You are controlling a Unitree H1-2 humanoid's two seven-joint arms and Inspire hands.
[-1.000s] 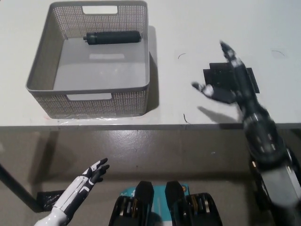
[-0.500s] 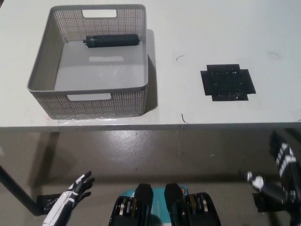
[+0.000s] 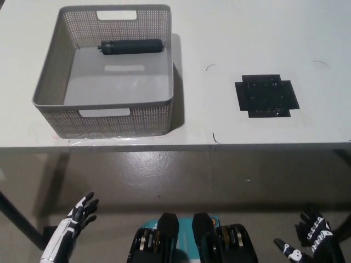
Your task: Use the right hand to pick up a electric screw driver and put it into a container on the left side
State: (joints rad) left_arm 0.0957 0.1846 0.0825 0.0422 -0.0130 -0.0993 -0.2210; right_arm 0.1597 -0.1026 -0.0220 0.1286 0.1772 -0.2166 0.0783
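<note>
This looks like a lab or test room for robot work. A plain white table stands on a bare, glossy concrete floor, and it carries only a grey perforated container and a black cross-shaped mat, laid out like a staged trial setup.

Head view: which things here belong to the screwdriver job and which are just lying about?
Belongs to the job:
electric screwdriver, lying inside the basket
grey mesh basket
right robot hand, open, low beside the table
left robot hand, open, resting low

Just lying about:
black square mat
white table
</note>
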